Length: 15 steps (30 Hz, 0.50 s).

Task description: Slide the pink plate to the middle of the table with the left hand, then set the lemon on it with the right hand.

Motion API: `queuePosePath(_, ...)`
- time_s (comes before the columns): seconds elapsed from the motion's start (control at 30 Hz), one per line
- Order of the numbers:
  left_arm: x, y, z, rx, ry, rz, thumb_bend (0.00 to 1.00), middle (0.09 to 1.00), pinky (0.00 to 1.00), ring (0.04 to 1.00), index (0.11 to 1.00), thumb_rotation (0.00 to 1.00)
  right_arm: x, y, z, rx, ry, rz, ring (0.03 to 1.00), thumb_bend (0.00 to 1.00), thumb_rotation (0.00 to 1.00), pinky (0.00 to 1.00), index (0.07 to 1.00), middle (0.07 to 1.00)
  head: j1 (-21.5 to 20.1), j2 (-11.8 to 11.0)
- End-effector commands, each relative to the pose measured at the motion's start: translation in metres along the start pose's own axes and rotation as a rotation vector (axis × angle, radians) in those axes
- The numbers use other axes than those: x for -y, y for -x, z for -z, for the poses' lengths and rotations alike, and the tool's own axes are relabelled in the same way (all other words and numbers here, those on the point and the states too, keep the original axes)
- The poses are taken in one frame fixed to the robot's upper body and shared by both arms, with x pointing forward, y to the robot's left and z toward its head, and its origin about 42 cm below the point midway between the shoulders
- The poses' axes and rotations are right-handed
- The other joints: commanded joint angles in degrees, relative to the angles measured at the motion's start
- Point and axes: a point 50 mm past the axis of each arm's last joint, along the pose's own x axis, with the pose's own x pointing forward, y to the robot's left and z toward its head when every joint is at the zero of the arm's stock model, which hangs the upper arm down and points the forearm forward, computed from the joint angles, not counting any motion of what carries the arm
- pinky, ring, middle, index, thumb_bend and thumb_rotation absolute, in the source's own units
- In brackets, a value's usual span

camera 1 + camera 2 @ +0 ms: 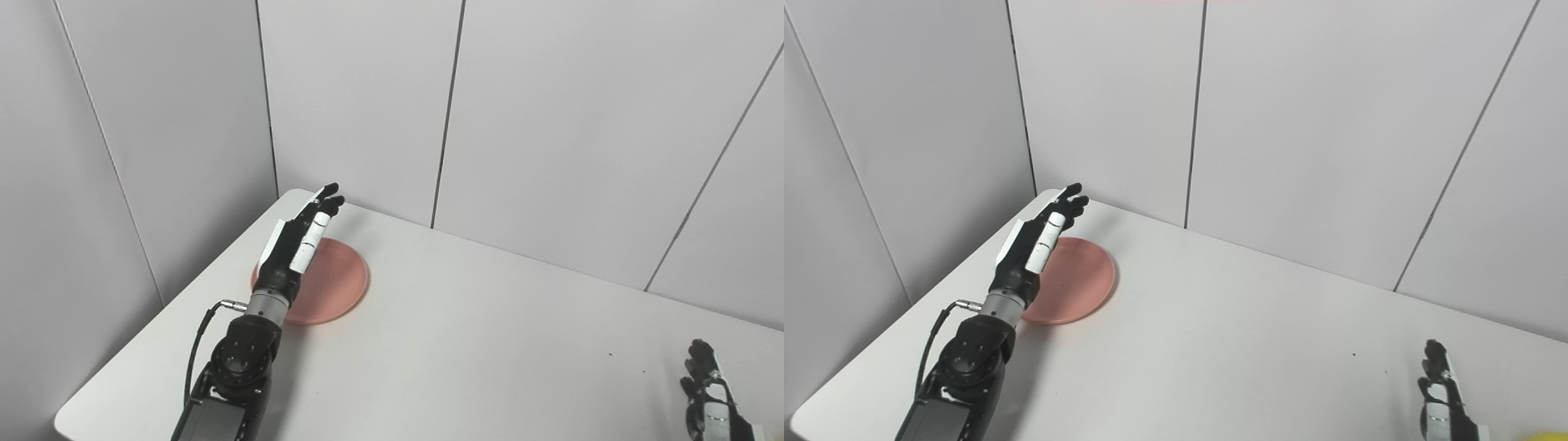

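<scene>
Pink plate [334,282] lies at the left of the frame, flat on the white worktop [465,343] near its far left corner, a round, shallow, salmon-toned dish with a plain matte face. Over its left part reaches the left robot hand [297,239], fingers [327,196] stretched straight and a little apart, pointing toward the upper part of the frame past the plate's far rim and holding nothing; whether the palm touches the plate cannot be told. The right robot hand [1439,386] sits at the lower right of the frame, fingers raised and apart, empty. Just beside it, at the bottom right edge of the right eye view, a sliver of the yellow lemon [1543,437] shows.
</scene>
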Motion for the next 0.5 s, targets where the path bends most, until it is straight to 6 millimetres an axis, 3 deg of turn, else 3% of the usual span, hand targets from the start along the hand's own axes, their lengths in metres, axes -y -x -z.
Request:
queuePosePath(0.0,-0.014,-0.015,-0.020,0.093,-0.006,-0.018,0.61,0.870,0.91,0.886,0.869,1.00,-0.001,-0.007,-0.018,0.089,0.003,-0.006,1.000,0.52,1.00,1.00,0.943,0.973,0.3,0.2)
queuePosePath(0.47,-0.070,-0.031,-0.004,0.021,-0.053,-0.089,0.63,0.858,0.91,0.874,0.864,1.00,-0.003,-0.006,-0.017,0.100,-0.013,-0.010,1.000,0.53,1.00,1.00,0.957,0.987,1.0,0.0)
